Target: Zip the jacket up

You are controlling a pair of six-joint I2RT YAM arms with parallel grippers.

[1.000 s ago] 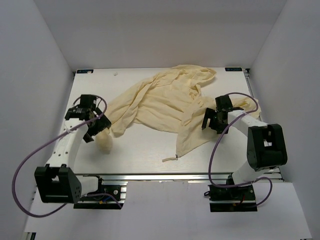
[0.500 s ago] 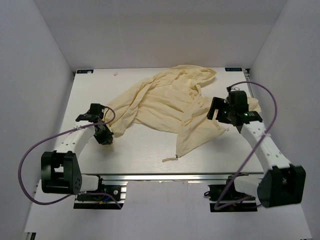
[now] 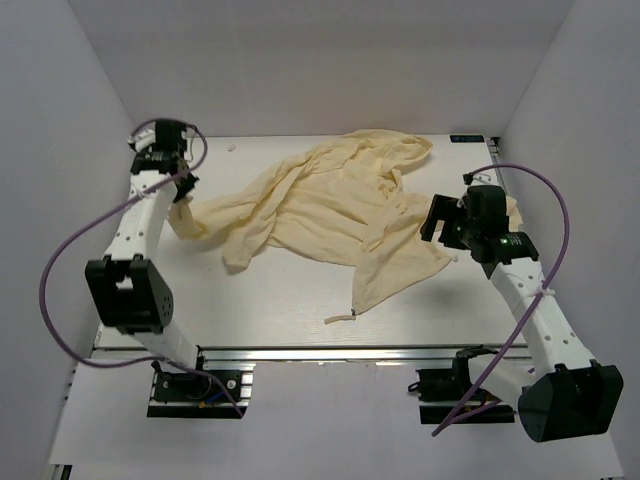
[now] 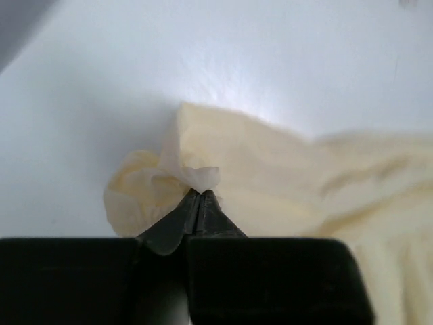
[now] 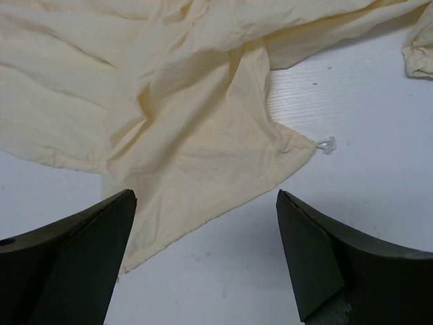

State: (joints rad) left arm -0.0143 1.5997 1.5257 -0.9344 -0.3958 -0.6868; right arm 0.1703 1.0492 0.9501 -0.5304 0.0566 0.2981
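The pale yellow jacket (image 3: 340, 200) lies crumpled across the middle and back of the table. One sleeve (image 3: 215, 210) stretches out to the left. My left gripper (image 3: 182, 192) is at the far left. In the left wrist view its jaws (image 4: 199, 192) are shut on a pinch of the sleeve's bunched end (image 4: 145, 193). My right gripper (image 3: 445, 228) hovers open over the jacket's lower right flap (image 5: 203, 149), with nothing between its fingers (image 5: 88, 250). A small clear tab (image 5: 327, 143) sticks out from that flap's corner. No zipper line shows clearly.
White walls stand close on the left, right and back. A narrow hem strip (image 3: 342, 318) of the jacket reaches toward the table's front edge (image 3: 330, 348). Another bunched piece of cloth (image 5: 419, 47) lies to the right of my right gripper.
The left gripper closed on the sleeve end near the front left, then carried it back and left, pulling the sleeve out straight. The right arm shifted slightly right and stayed open.
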